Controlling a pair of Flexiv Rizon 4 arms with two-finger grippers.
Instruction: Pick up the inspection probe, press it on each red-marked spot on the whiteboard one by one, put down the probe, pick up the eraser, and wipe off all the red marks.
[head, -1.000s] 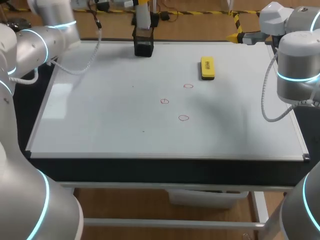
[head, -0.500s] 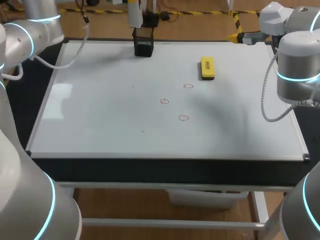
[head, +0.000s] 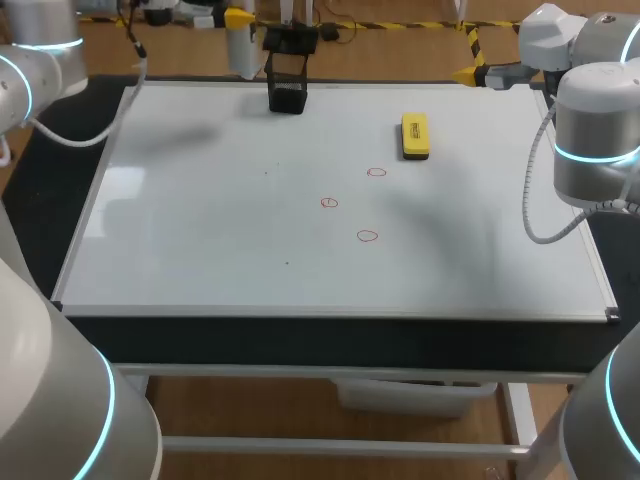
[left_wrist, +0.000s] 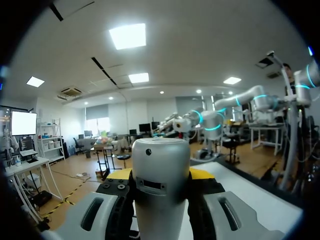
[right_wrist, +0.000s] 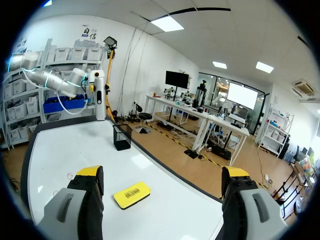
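Left claw (left_wrist: 161, 176): pinching the inspection probe (left_wrist: 160, 150), a yellow-tipped finger on each side of its silver barrel. I judge the grip is set low on the barrel so the blunt end stands out past the fingers, free to be pressed onto a spot. From the head view, the probe hangs above the far edge of the whiteboard (head: 200, 220), just beside the black holder (head: 288, 88) and well apart from the marks, so no spot is pressed yet.

Right claw (right_wrist: 162, 172): spread wide, holding nothing. It hangs over the right side of the board with the eraser (right_wrist: 131, 194) ahead of it, probably parked near the tool it may take up afterwards.

Count on the bench (head: 330, 340):
- Probe: one, in my left claw.
- Eraser: one, yellow, lying flat on the board's far right part, apart from the marks.
- Red marks: three small rings near the board's middle, at (head: 376, 172), (head: 329, 202) and (head: 367, 236), apart from one another, none wiped.
- Black holder: one, upright at the far edge, out of the working area.
- Whiteboard: one.
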